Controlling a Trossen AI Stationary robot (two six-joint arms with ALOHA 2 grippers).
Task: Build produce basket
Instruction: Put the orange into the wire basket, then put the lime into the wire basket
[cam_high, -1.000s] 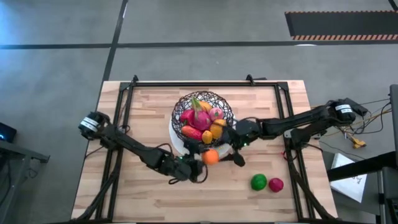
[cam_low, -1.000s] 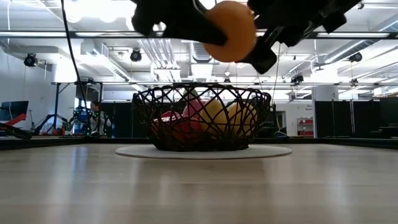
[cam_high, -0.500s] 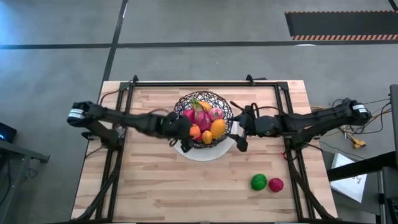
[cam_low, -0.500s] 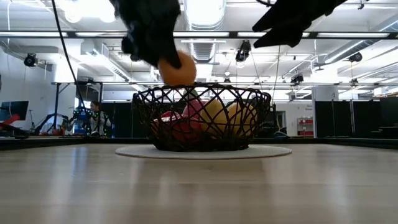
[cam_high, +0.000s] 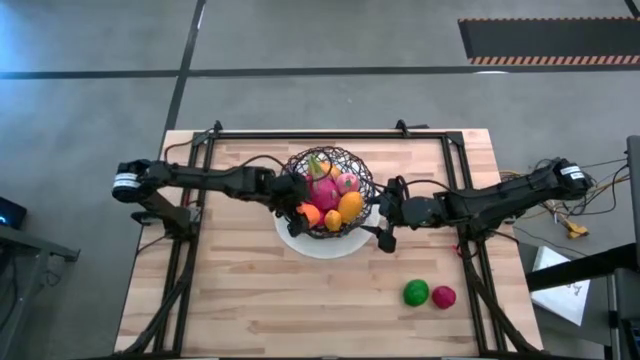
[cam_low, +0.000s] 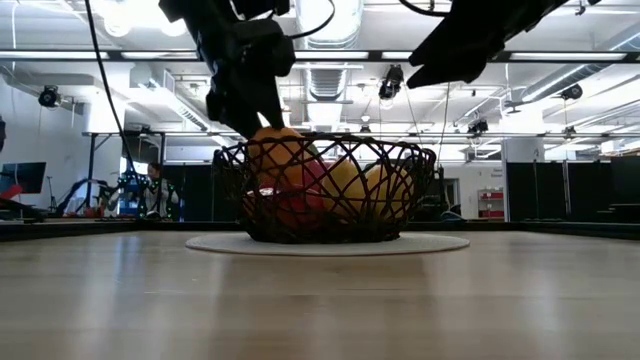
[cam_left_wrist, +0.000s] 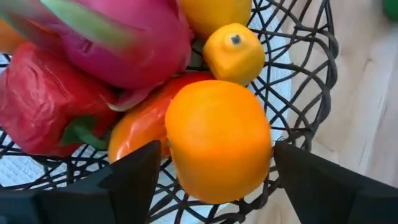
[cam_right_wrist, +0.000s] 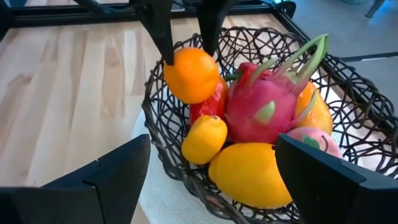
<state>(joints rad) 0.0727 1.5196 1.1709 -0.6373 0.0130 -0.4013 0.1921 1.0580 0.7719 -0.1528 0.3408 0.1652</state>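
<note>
The black wire basket (cam_high: 326, 190) stands on a white round plate (cam_high: 322, 246) and holds several fruits: a pink dragon fruit (cam_right_wrist: 267, 106), a red pepper (cam_left_wrist: 43, 106), yellow ones (cam_right_wrist: 249, 174). My left gripper (cam_high: 303, 207) reaches into the basket's left near side, letting go of an orange fruit (cam_left_wrist: 217, 140). My right gripper (cam_high: 385, 230) is open and empty, just right of the basket. A green fruit (cam_high: 416, 293) and a magenta fruit (cam_high: 443, 296) lie on the table at the near right. My left gripper's two fingers are opening off the orange fruit's two opposite sides (cam_left_wrist: 177, 155). The fingers come from above, slanting from the table's left. The fruit sits just inside the basket's rim (cam_right_wrist: 155, 93), against the orange-red fruit (cam_left_wrist: 134, 140) beneath it.
The table's black frame rails (cam_high: 330, 132) run along its far, left and right sides. Bare wood lies on the near left (cam_high: 230, 300). In the low view (cam_low: 470, 40) my right arm hangs above the basket's right side.
My left gripper has carried the orange fruit from the near side of the plate toward the far edge, over the basket's rim, then down into the basket. My right gripper has drawn away from the fruit and stays beside the basket's right side.
</note>
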